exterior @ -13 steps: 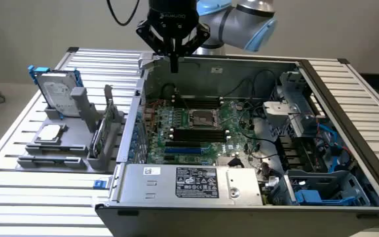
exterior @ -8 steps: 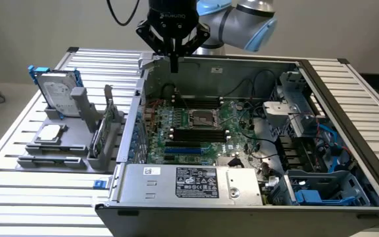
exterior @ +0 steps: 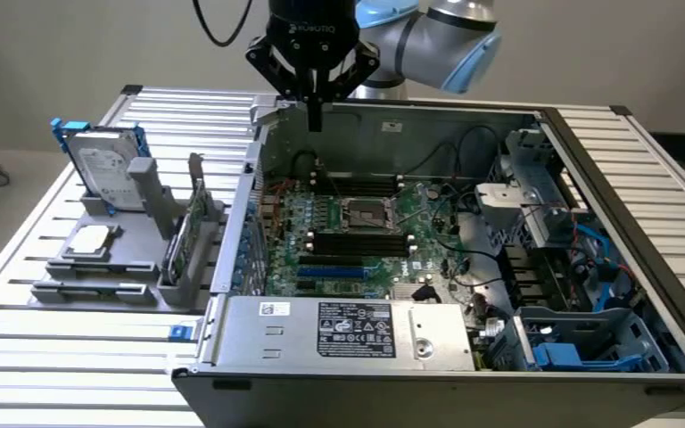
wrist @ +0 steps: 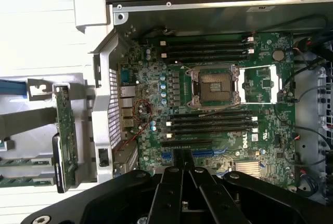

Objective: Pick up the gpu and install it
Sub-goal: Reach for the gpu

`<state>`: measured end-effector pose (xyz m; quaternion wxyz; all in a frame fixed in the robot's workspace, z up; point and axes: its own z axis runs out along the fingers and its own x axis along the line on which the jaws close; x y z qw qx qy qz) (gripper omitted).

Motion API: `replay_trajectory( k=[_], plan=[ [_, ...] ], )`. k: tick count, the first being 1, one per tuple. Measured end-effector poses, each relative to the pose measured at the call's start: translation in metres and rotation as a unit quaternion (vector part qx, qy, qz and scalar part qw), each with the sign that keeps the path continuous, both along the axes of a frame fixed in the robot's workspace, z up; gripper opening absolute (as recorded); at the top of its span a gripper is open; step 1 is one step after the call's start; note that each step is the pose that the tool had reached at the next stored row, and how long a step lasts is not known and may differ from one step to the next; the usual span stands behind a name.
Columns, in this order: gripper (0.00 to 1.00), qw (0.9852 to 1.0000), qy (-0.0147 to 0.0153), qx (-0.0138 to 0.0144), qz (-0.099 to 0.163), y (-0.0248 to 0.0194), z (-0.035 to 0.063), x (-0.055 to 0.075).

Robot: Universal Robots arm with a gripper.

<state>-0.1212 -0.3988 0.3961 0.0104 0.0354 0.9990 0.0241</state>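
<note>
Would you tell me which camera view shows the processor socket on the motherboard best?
The wrist view: it looks straight down on the processor socket, with its metal frame and inner square unobstructed. The exterior view shows the socket from a slant, between the memory slots.

Exterior view: set high and off the arm, angled down across the counter onto the open case, facing the arm and a pale wall behind. Mid-range, wide enough for the whole case and the rack of parts on the exterior view's left.

Wrist view: mounted on the arm, aimed straight down past the closed end effector into the case. Much nearer, tight on the motherboard.

Shared by both: motherboard, socket, the case's perforated side wall and the rack's case-side edge.
</note>
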Motion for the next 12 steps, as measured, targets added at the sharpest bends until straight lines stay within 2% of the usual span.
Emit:
replay_trajectory(
  k=[2, 5, 12],
  plan=[
    [0.11, 1.0, 0.0001, -0.0002, 0.0, 0.0, 0.0002, -0.001],
    [0.11, 1.0, 0.0, 0.0, 0.0, 0.0027, 0.0, -0.012],
    [0.11, 1.0, 0.0, -0.0001, 0.0, 0.014, -0.0002, -0.044]
  ],
)
